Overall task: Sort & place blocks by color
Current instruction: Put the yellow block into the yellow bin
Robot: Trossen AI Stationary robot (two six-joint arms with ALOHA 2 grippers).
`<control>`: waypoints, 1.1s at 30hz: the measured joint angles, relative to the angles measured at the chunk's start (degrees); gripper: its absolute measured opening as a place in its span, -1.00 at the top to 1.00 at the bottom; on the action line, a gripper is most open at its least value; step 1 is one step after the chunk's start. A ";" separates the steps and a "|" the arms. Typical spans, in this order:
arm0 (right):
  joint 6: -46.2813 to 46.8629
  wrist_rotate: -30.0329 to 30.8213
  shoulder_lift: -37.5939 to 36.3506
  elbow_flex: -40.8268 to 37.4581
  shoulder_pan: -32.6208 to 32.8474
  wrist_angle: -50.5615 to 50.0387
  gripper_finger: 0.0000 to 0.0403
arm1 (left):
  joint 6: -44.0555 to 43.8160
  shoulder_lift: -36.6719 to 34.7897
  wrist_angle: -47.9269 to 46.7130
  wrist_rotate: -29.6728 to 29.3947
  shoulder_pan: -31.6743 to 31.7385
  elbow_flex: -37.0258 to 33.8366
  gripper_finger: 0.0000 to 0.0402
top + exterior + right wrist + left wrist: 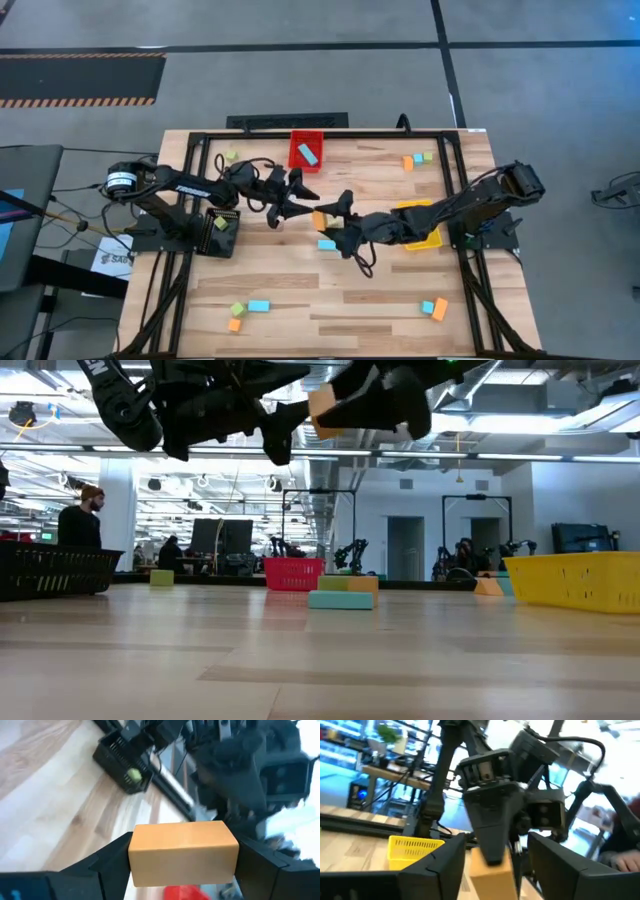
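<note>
An orange bar block (182,852) is held in mid-air over the table's middle (318,218) by my right gripper (326,222), which reaches in from the right and is shut on it. My left gripper (305,207) comes from the left and is open. Its fingers (445,867) stand on either side of the same block (492,877) without touching it. A light-blue block (327,244) lies on the table just below. Other light-blue, orange and yellow-green blocks lie in small groups near the far right (415,160), near left (245,312) and near right (434,308). My right gripper pinches the orange block between its two fingers, one on each short end (135,855). The fingers come roughly level from the table's right. The block is lifted clear, high above the table (322,405), and sits level across the fingers.
A red bin (307,158) at the far edge holds a light-blue block. A black bin (222,232) on the left holds a yellow-green block. A yellow bin (425,238) lies partly under my right arm. People are in the room beyond the table.
</note>
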 joint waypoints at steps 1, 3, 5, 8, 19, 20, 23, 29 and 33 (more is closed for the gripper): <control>2.96 0.15 -0.53 0.00 0.31 -1.95 -0.50 | 0.26 0.00 -0.44 0.69 0.74 0.00 -0.05; 10.18 0.31 -1.88 0.00 0.81 -8.54 -0.50 | -0.41 0.00 -1.75 1.11 2.68 0.00 -0.10; 17.63 0.37 -4.01 -0.02 1.31 -17.36 -0.50 | -1.61 0.00 -3.05 0.97 4.56 0.00 -0.13; 29.43 0.37 -8.59 0.00 2.09 -33.15 -0.50 | -2.34 0.00 -5.05 0.49 6.71 -0.04 -0.14; 66.59 -10.92 -22.70 -0.01 1.56 -74.61 -0.50 | 9.53 -0.02 -20.83 -3.57 4.83 4.92 0.02; 67.03 -11.13 -23.08 -0.06 1.56 -76.43 -0.50 | 10.51 -0.02 -23.22 -3.70 4.56 5.95 0.03; 66.60 -14.02 -23.99 -1.84 1.51 -79.18 -0.50 | 13.39 -0.02 -29.48 -3.79 3.70 9.02 0.04; 62.00 -20.60 -24.05 -7.41 1.10 -80.68 -0.50 | 17.67 -0.02 -37.58 -3.77 2.37 12.74 0.04; 62.51 -21.62 -23.68 -9.47 -0.90 -80.76 -0.54 | 19.81 -0.02 -40.66 -3.80 2.01 13.78 0.04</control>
